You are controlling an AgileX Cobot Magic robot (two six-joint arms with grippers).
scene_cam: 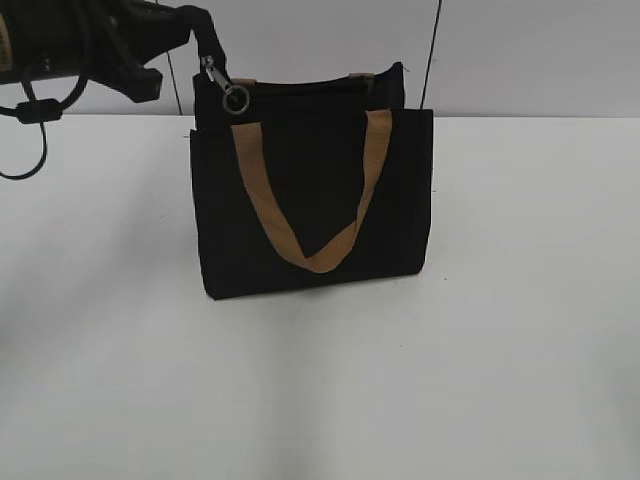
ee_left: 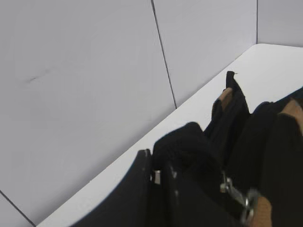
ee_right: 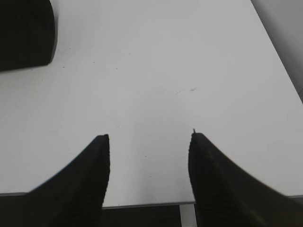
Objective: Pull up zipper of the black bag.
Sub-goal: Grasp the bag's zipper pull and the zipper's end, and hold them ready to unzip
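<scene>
The black bag (scene_cam: 310, 210) stands upright on the white table, a tan strap handle (scene_cam: 310, 255) hanging down its front. My left gripper (scene_cam: 205, 45) is at the bag's top left corner, shut on a lump of black fabric at the end of the zip line (ee_left: 184, 142). The silver zipper pull with its ring (scene_cam: 232, 92) dangles just below the jaws; it also shows in the left wrist view (ee_left: 236, 198). My right gripper (ee_right: 149, 142) is open and empty above bare table, out of the exterior view. A bag corner (ee_right: 23, 33) shows far ahead of it.
White table (scene_cam: 520, 350) all round the bag, with a grey panelled wall (scene_cam: 520, 50) close behind it. The left arm's body and cable (scene_cam: 40, 100) hang over the table's back left. The table's front edge (ee_right: 142, 204) lies under the right gripper.
</scene>
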